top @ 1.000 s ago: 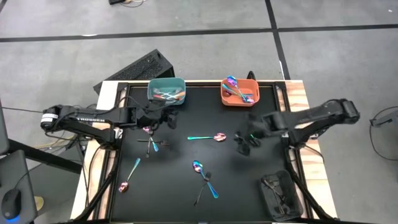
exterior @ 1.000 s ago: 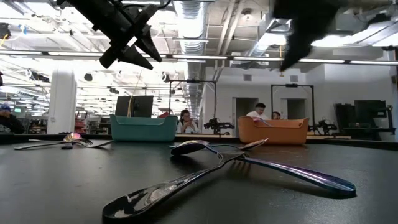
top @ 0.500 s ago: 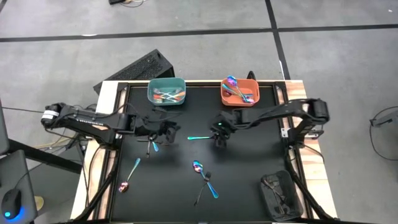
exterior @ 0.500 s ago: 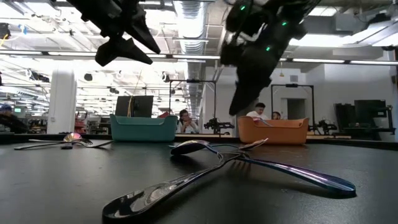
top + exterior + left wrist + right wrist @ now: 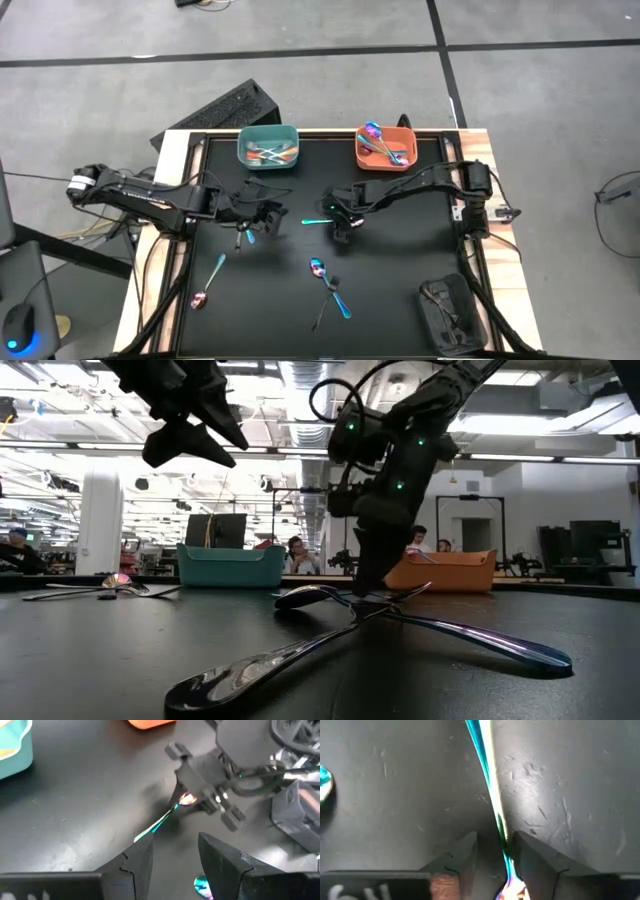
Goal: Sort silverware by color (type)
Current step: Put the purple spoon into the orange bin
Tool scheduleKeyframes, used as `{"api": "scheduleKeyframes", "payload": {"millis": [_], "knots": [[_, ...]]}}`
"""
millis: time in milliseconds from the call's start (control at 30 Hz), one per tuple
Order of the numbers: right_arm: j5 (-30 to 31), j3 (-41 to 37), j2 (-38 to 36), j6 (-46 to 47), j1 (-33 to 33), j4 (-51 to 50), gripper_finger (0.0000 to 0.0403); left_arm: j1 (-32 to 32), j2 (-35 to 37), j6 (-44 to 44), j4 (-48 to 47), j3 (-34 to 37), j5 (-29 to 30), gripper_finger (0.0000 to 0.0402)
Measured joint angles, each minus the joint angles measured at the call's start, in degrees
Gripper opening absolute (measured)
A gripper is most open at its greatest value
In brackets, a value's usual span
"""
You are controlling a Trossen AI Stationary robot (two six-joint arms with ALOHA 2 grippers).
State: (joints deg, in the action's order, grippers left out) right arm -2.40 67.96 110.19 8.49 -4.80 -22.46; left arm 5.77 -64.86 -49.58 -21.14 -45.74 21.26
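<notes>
The right gripper (image 5: pixel 342 222) stood at the mat's centre, its fingers (image 5: pixel 462 857) part open astride the teal-handled spoon (image 5: pixel 322 220) lying flat, not yet clamped. At nine o'clock, the left gripper (image 5: pixel 262 213) hovered open and empty above the crossed pieces (image 5: pixel 243 234).

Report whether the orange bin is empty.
Not empty. The orange bin holds several spoons with purple-blue bowls, seen from above.

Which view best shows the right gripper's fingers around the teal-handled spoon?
The right wrist view: the right gripper straddles the teal-handled spoon, fingers apart. The left wrist view shows it from outside; the high view only places it mid-table.
</notes>
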Motion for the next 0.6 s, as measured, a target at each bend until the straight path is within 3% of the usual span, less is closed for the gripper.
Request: {"api": "scheduleKeyframes", "payload": {"millis": [133,333,467,600], "knots": [[2.3,0.0,-0.1,2.4,-0.1,-1.2,0.0119,0.9,0.0,0.0,-2.1,0.0,0.7,0.0144],[3.2,0.2,-0.3,2.0,-1.6,-5.2,0.0016,1.4,0.0,0.0,-2.6,0.0,3.0,0.0144],[6.6,0.9,-3.4,5.5,-2.6,-12.0,0.0010,1.7,0.0,0.0,-2.6,0.0,3.0,0.0144],[11.4,2.5,-11.4,4.2,-3.8,-11.2,0.0006,2.4,0.0,0.0,-2.9,0.0,3.2,0.0144]]}}
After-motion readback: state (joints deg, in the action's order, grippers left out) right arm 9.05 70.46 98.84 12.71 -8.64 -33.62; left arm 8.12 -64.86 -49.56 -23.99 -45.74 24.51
